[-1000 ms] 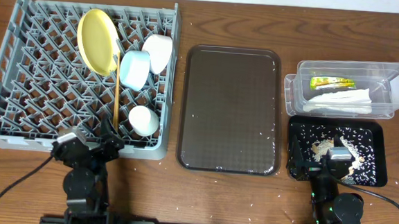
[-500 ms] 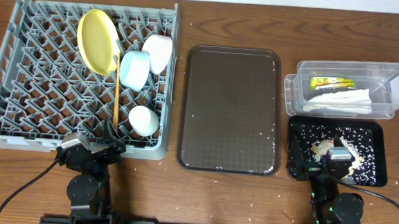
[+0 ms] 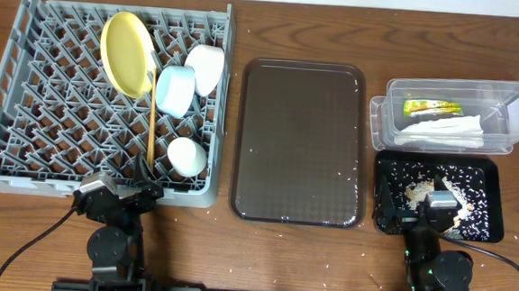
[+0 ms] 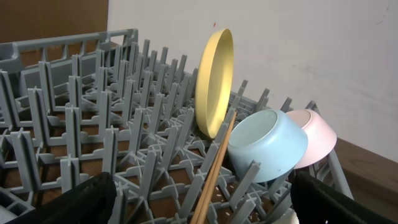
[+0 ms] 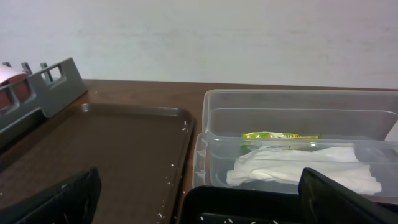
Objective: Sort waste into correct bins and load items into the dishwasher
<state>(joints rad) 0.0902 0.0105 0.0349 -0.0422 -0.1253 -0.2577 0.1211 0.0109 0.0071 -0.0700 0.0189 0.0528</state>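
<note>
Gaping wide and empty, the left pincer (image 3: 117,194) sits at the grey dish rack's (image 3: 23,176) near edge, the right pincer (image 3: 416,212) at the black tray's (image 3: 485,177) near-left corner; the left has drawn slightly nearer.

Overhead view, 1 s ago vs. now. Only the left gripper (image 3: 119,194) and the left arm (image 3: 113,249) behind it differ. Both have drawn back slightly toward the near edge of the table (image 3: 19,239), w/ a small sideways drift toward the brown tray (image 3: 301,141). The gripper's fingers now overlap less of the near rim of the dish rack (image 3: 32,177). Approx. all of the shift falls in the 1st half-sec.; the 2nd half-sec. adds no visible displacement.
</note>
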